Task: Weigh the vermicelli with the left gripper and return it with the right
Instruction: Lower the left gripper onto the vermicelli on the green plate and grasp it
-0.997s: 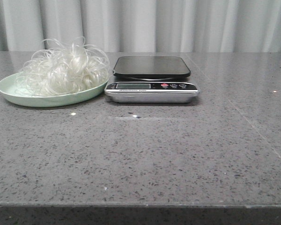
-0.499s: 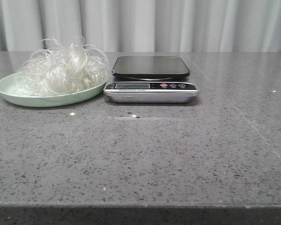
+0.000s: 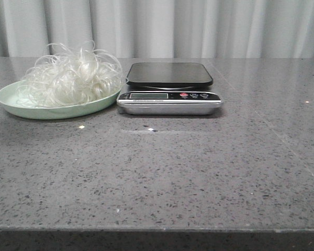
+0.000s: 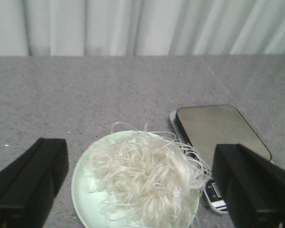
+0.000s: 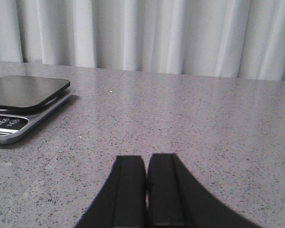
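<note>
Vermicelli (image 3: 70,78) round clump, no clear long axis, heaped on plate (image 3: 21,107) beside scale (image 3: 169,89); left claw (image 4: 142,190) fingers wide apart, cropped; right claw (image 5: 147,187) fingers together.

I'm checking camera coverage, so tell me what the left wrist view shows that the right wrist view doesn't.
Only the left wrist view shows the fluffy white vermicelli clump on the pale green round plate, framed by the open left tool. Only the right wrist view shows the right tool, fingers pressed together. Both show the black-topped silver kitchen scale, the grey speckled table and the white curtain.
</note>
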Controlling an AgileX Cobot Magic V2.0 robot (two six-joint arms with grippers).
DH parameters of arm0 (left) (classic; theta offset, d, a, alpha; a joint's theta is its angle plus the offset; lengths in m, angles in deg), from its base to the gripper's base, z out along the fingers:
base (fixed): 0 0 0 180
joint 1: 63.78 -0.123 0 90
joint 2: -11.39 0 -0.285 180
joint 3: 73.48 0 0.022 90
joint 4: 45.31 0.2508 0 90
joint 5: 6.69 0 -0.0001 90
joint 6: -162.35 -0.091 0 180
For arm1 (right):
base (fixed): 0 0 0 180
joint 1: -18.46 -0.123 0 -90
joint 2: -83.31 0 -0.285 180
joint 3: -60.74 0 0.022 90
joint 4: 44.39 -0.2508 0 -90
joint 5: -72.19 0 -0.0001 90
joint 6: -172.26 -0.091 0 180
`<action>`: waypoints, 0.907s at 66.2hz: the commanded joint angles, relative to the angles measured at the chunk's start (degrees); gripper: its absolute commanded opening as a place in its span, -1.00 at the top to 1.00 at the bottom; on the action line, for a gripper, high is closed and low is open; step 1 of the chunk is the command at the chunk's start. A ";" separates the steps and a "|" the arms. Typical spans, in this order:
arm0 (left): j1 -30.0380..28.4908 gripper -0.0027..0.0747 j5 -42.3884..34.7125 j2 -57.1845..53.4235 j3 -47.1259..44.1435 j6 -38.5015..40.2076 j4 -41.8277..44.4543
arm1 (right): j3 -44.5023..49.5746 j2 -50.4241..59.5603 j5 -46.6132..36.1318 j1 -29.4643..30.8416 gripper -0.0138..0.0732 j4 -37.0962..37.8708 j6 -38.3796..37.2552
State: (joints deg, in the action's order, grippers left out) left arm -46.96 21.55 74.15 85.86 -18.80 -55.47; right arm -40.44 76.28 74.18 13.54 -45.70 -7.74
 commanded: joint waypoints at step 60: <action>2.16 -0.80 32.21 45.38 34.87 4.53 -4.84 | -0.43 0.83 -4.28 0.29 0.27 -0.10 0.35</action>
State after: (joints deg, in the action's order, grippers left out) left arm -44.15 52.51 121.26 118.63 -15.73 -59.31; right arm -40.44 76.28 74.18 13.54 -45.70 -7.74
